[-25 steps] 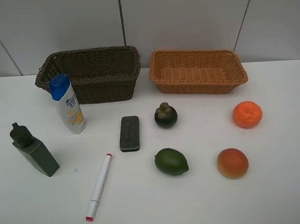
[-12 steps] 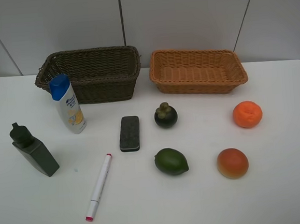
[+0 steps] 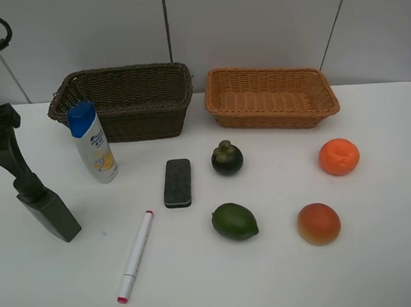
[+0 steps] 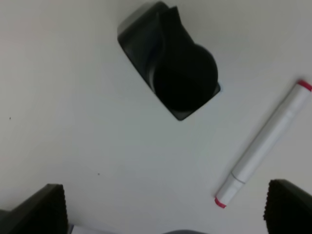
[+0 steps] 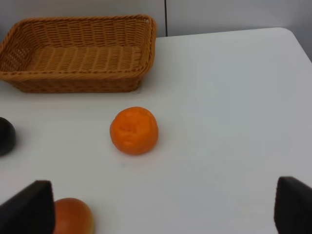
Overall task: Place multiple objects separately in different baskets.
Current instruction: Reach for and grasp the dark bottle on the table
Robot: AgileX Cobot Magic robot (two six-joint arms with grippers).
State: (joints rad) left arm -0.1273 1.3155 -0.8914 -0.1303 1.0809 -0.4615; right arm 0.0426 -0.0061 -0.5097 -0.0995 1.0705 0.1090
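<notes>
Right wrist view: frame edge cuts off most of the mangosteen [image 5: 6, 136] and part of the red-orange fruit [image 5: 73, 217]. Label on the shampoo bottle [image 3: 94, 144]: illegible.

The tall shampoo [image 3: 93, 143] stands just before the dark basket [image 3: 146, 119]'s left end and near the green bottle [image 3: 47, 208], leaving a narrow gap. The marker [image 3: 136, 256] lies apart from that bottle, with bare table [image 3: 398, 252] between. The eraser [image 3: 177, 183], mangosteen [image 3: 227, 158] and lime [image 3: 234, 221] cluster mid-table with slim lanes between them. The orange [image 3: 339, 156] and red fruit [image 3: 318, 223] sit well apart with room around them, and the dark basket and tan basket [image 3: 274, 118] are open from above.
</notes>
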